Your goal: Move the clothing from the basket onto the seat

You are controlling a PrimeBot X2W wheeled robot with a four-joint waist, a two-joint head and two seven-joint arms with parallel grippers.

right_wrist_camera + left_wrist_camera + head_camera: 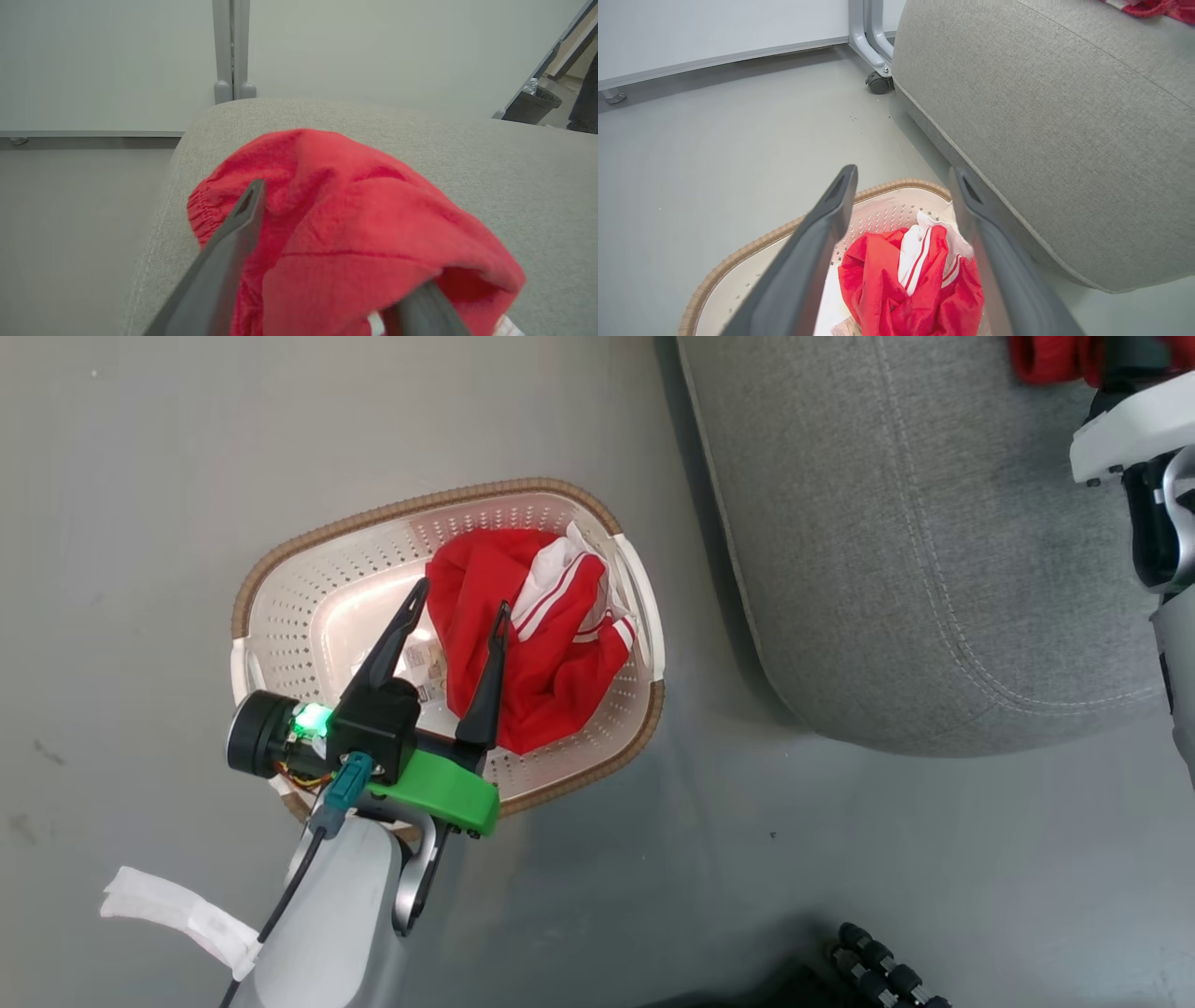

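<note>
The left gripper [464, 595] hangs over the basket [373, 518] with its two dark fingers spread wide and nothing between them. Its tips sit above the left edge of the larger red garment [551, 653]; whether they touch the cloth I cannot tell. That garment, white-striped, lies bunched in the right half of the basket. A barcode sticker [425, 677] on the basket floor is partly covered by the cloth and by one finger, and the basket's near-left rim is hidden behind the gripper's body.

Right of the basket, close by but apart from it, stands the grey seat [887, 523], cut off at the top and right of the head view. Farthest right of the basket, on top of the seat, lies the smaller red garment [355, 210]. The right gripper [336, 233] stands at it with its fingers well apart: one tip lies bare against the gathered elastic edge, the other is buried under a fold, and no pinch on the cloth shows. In the head view this gripper's fingers are out of sight beyond the picture's edge
</note>
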